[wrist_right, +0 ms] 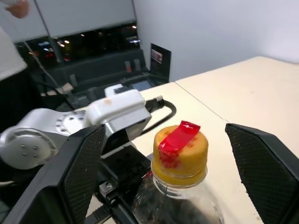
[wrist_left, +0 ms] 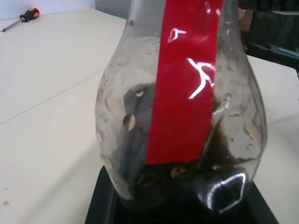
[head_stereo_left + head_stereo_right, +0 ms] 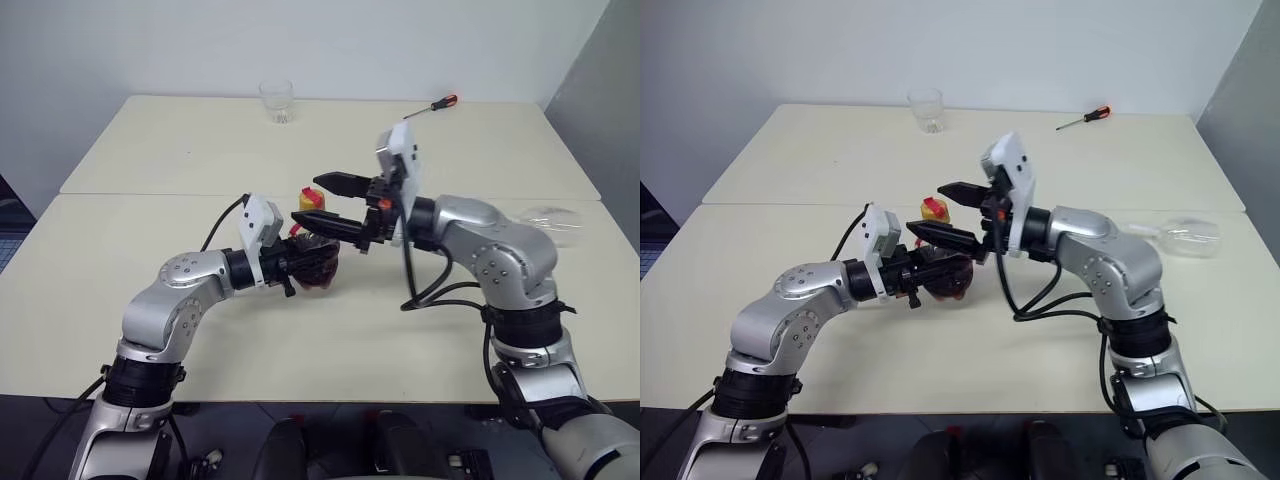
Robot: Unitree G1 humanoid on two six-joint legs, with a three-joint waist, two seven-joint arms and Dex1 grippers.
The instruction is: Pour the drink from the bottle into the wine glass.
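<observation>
**Bottle held tight, other fingers wide around its cap**

Closest to us, the left gripper (image 3: 312,262) has its fingers squeezed shut on the round belly of the bottle (image 3: 943,272). It holds the bottle upright near the middle of the worktop (image 3: 150,160). A red label band (image 2: 184,84) runs down the clear wall. Dark drink (image 2: 154,179) fills the lower part of the bottle, up to about the fingers. I cannot tell if the bottle's base touches the worktop.

On top is a yellow cap (image 1: 180,154) with a red tab stuck across it. The right gripper (image 3: 328,204) reaches in from the side at cap height. Its black fingers (image 1: 81,168) are spread wide, one on each side of the cap, and they are not touching it. They hold nothing.

Off to the right, the wine glass (image 3: 1185,237) lies on its side on the worktop, well apart from the bottle. A short clear tumbler (image 3: 276,100) stands near the far edge. A screwdriver (image 3: 432,105) with a red and black handle lies at the far edge too, to the right of the tumbler.
</observation>
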